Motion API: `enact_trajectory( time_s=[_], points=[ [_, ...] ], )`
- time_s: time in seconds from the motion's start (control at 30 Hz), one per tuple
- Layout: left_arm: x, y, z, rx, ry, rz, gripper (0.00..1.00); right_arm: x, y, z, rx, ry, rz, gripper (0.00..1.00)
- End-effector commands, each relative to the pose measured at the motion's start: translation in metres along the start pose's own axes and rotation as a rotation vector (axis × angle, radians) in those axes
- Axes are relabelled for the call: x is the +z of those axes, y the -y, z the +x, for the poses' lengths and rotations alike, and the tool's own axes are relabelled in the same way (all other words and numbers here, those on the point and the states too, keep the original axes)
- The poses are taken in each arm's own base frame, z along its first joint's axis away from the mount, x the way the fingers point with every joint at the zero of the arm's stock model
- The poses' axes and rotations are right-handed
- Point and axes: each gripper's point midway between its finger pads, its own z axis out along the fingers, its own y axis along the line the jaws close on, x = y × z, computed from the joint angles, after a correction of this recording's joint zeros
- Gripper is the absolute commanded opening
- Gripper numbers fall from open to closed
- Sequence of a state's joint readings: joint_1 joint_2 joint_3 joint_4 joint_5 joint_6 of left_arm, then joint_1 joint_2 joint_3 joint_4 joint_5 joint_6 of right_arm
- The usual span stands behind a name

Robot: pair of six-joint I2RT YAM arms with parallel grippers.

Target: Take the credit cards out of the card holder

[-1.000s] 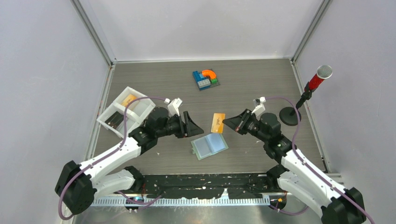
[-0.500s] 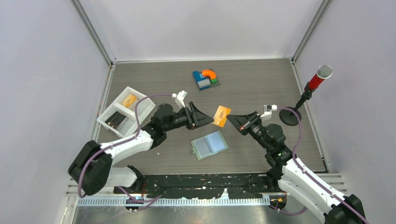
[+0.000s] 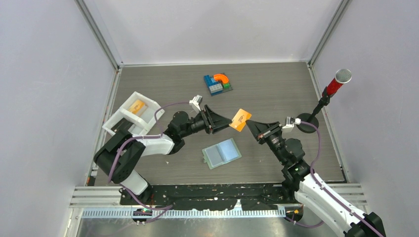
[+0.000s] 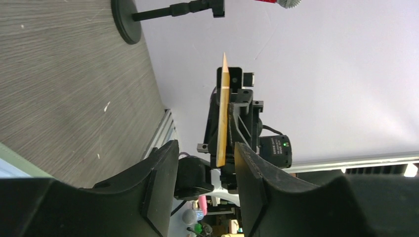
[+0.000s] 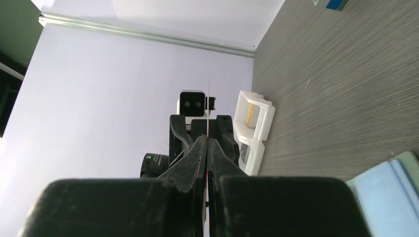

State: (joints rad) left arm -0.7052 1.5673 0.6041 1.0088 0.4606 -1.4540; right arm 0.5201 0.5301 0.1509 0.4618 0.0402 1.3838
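Grey wood-grain tabletop, thin orange card

Left gripper and right gripper are nose to nose above mid-tabletop. The card stands edge-on between the left fingers, with a gap on each side. The holder lies flat, well beneath them. Bare wood runs out to the blocks. The mic stand crowds the right arm, and the tray sits by the left.

The right gripper pinched a credit card, seen edge-on as a thin line. Beyond it a white tray sat at the tabletop's edge.
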Motion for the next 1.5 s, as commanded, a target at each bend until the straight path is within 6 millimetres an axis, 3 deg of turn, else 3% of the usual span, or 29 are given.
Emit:
enact_trajectory(
  time_s=[0.0,0.17,0.33,0.5,0.6,0.73,0.77,1.0,1.1,1.2,1.47],
  points=[
    [0.007,0.044,-0.007,0.042,0.033,0.15,0.47,0.0,-0.008,-0.018,0.033,0.099,-0.027,0.05],
    [0.018,0.041,-0.001,0.021,0.019,0.145,0.41,0.0,-0.008,-0.02,0.046,0.11,-0.025,0.05],
    [0.021,0.043,0.0,0.012,0.02,0.149,0.3,0.0,-0.005,-0.02,0.054,0.114,-0.019,0.05],
    [0.02,0.041,-0.002,0.016,0.03,0.126,0.0,0.0,-0.002,-0.018,0.052,0.108,-0.012,0.05],
    [0.018,0.037,-0.004,0.034,0.031,0.096,0.0,0.0,-0.005,-0.012,0.009,0.072,-0.03,0.07],
    [0.003,0.027,-0.015,0.057,0.051,0.043,0.0,-0.003,-0.009,0.003,-0.074,-0.01,-0.066,0.25],
    [-0.002,0.023,-0.02,0.06,0.057,0.02,0.0,-0.005,-0.009,0.006,-0.088,-0.031,-0.072,0.33],
    [-0.047,-0.008,-0.045,0.128,0.023,-0.191,0.0,-0.015,-0.008,0.026,-0.246,-0.155,-0.092,0.66],
    [-0.074,-0.015,-0.062,0.144,0.023,-0.3,0.0,-0.018,-0.009,0.034,-0.301,-0.204,-0.1,0.85],
    [-0.106,-0.014,-0.088,0.184,0.034,-0.41,0.0,-0.021,-0.011,0.042,-0.342,-0.26,-0.11,0.97],
    [-0.2,-0.011,-0.142,0.185,0.096,-0.692,0.0,-0.026,-0.016,0.058,-0.423,-0.366,-0.172,1.0]
  ],
)
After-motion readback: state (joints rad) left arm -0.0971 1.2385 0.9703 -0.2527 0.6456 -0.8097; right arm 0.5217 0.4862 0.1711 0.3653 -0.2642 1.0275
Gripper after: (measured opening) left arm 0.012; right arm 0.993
